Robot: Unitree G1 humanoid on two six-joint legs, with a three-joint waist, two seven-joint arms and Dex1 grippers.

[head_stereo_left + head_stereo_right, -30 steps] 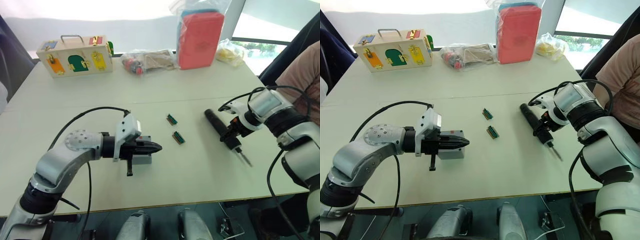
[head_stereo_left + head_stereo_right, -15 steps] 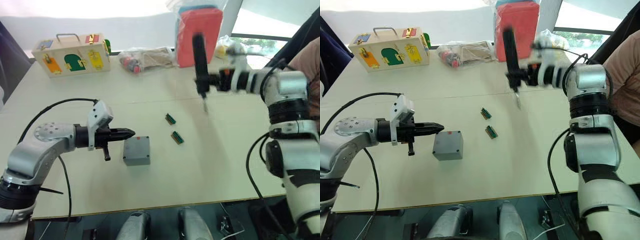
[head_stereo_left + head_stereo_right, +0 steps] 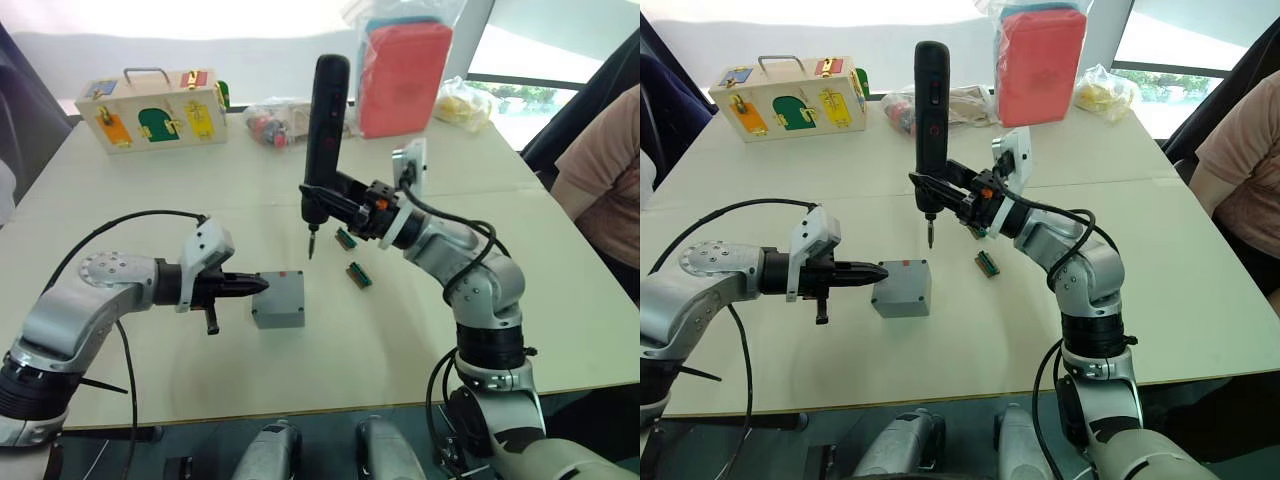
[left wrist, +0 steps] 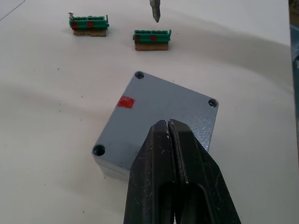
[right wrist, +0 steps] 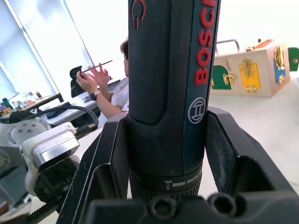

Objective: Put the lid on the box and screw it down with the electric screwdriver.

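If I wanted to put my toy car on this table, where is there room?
The near edge of the table, in front of the box, is bare. So is the stretch between the wooden latch box and the left end effector. It is crowded in the middle, around the box, the green connectors and the screwdriver held by the right end effector.

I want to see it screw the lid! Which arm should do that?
The right one, probably. Its claw already grips the screwdriver upright, bit pointing down, near the box with the lid on. The left claw is shut and empty beside the box.
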